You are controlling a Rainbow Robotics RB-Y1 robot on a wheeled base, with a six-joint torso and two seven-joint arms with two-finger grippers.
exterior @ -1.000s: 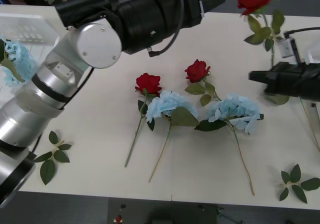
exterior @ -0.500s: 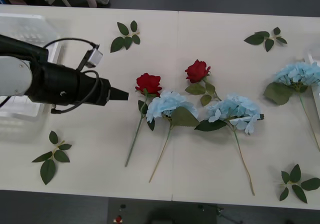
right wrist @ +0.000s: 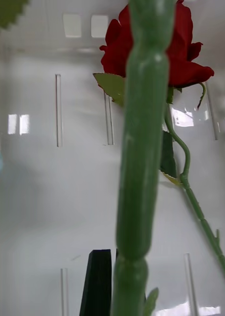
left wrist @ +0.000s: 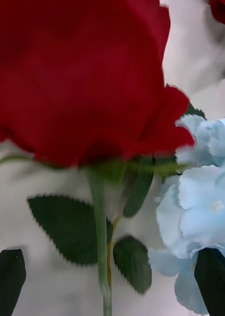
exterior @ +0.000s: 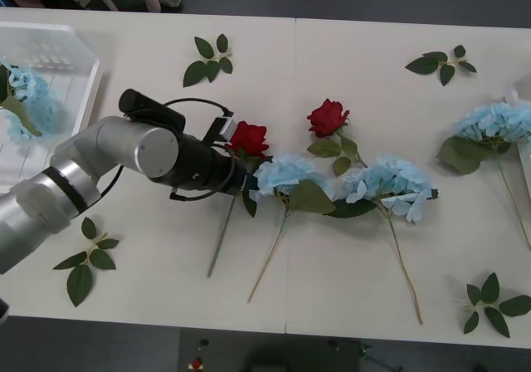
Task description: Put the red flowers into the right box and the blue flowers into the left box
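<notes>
One rose [exterior: 247, 138] on the bench [exterior: 348, 98] now has the left hand [exterior: 246, 178] over its stem, fingers [left wrist: 8, 279] open astride; half a second ago it stood clear. Grasp imminent. Right hand [right wrist: 119, 286] grips another rose [right wrist: 157, 44] inside a white box [right wrist: 43, 197].

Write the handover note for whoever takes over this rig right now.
Left gripper: open, its fingers on either side of the stem of the nearer red rose on the table, not closed on it.
Right gripper: at the right box, with a rose stem close in front of it.
Done: one blue flower is in the left box; one red rose appears to lie in the right box.
Left: two red roses (the second) and three blue flowers on the table.
</notes>
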